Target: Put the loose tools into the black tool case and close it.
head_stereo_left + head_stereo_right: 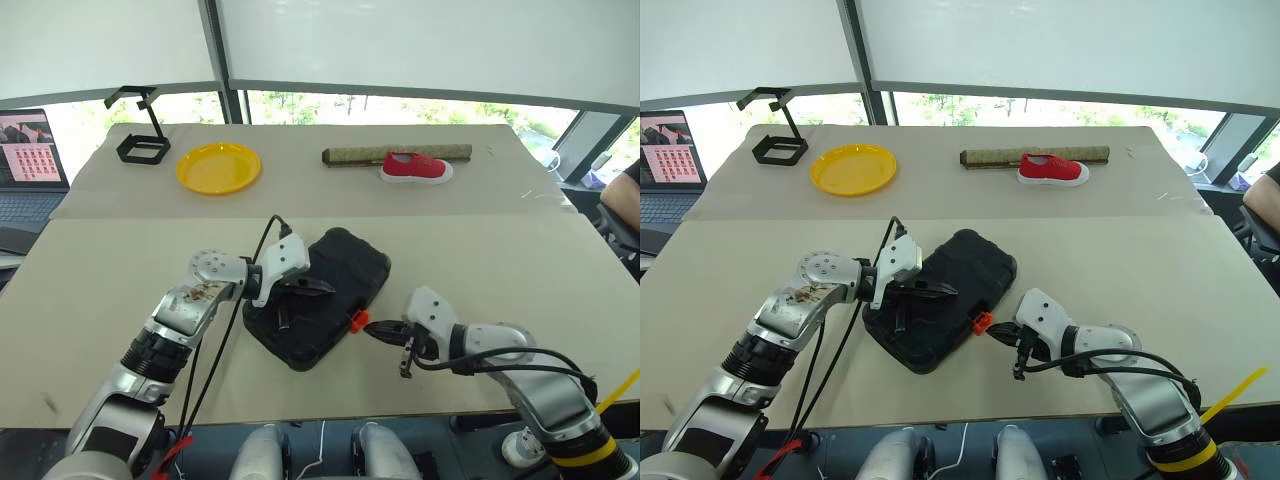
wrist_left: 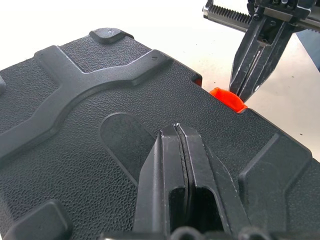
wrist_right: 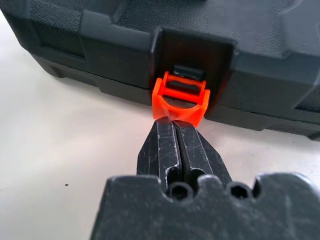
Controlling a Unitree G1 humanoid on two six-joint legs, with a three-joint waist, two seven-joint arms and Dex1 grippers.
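Left gripper (image 1: pixel 322 288), fingers together, presses on the closed black case (image 1: pixel 335 262); right gripper (image 3: pixel 174 120), fingers together, tips touching its orange latch (image 3: pixel 180 98), which the right wrist view shows flipped out, unfastened

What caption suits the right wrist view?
Shut right gripper meets the orange latch of the closed black tool case.

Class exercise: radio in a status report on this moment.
Left gripper shut, pressing on the black tool case lid. Right gripper shut, tips at the orange latch, latch not yet snapped. Nothing in the way.
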